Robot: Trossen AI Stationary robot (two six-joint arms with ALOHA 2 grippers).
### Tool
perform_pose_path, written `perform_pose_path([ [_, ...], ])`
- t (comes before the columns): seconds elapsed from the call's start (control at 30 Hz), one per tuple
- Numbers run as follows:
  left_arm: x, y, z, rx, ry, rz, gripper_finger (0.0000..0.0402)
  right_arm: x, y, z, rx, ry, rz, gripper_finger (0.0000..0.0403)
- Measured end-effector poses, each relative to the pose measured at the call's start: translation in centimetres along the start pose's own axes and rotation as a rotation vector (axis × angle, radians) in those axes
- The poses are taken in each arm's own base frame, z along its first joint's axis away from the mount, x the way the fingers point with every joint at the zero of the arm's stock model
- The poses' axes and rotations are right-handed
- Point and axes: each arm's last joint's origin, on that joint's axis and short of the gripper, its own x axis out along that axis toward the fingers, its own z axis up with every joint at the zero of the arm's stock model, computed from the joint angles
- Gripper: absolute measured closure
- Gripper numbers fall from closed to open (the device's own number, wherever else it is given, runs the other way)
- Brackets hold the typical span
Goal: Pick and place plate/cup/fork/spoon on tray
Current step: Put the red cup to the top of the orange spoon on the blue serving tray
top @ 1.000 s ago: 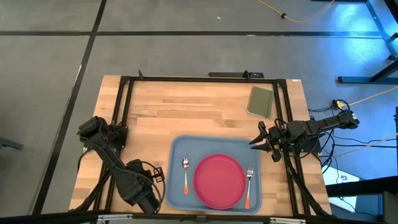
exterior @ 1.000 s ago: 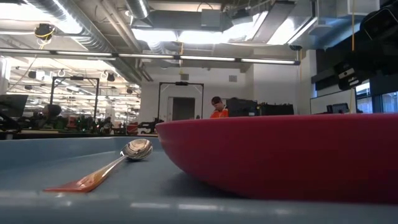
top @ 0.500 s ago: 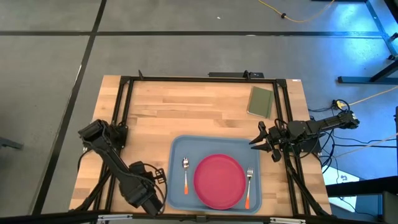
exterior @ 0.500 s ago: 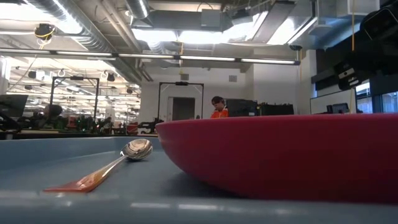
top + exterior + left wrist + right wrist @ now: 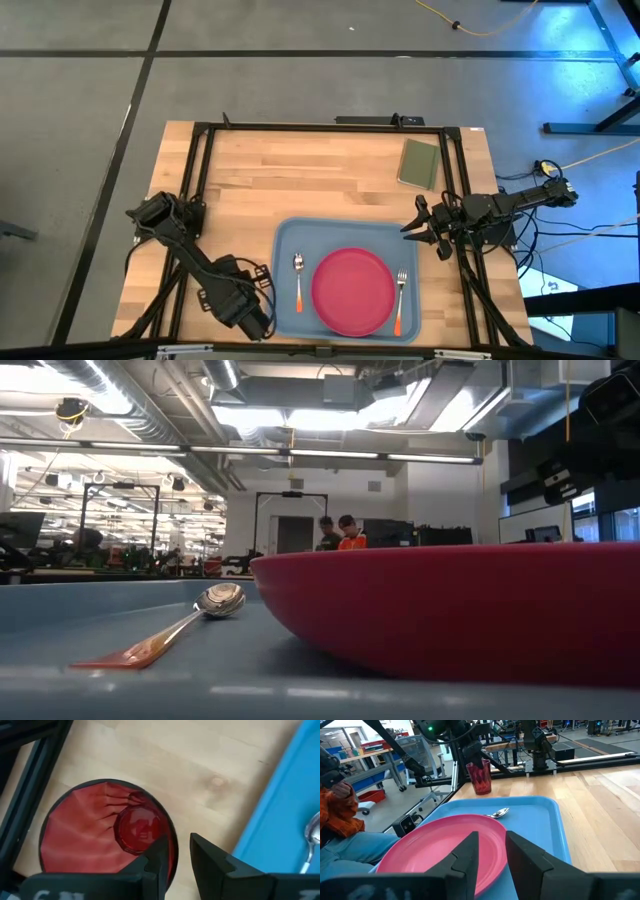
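Note:
The pink-red plate lies in the middle of the light blue tray. The spoon lies on the tray left of the plate and the fork right of it. My left gripper is at the near edge of the table, just left of the tray, part open at the dark red cup's rim. The cup also shows in the right wrist view. My right gripper is open and empty by the tray's far right corner. My left gripper straddles the cup's wall at the rim, on the side toward the tray, with one finger inside the cup and one outside. The fingers come from above, pointing down. The cup is upright on the table.
A small green pad lies at the table's far right. A black frame runs along the left, far and right sides. Bare wood lies between the tray and the far edge. People stand far off in the room.
My left gripper has moved down to the cup and toward the table's right edge, closer to the tray's left rim. The cup has stayed upright, not yet held.

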Motion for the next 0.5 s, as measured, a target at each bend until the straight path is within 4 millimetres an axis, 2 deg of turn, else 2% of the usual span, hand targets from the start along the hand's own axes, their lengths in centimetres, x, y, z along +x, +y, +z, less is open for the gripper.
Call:
perform_pose_path([
  [0.5, 0.05, -0.34, 0.29, -0.015, -0.005, 0.042, 0.0328, 0.0, 0.0, -0.01, 0.0, 0.0, 0.0, 0.0301],
])
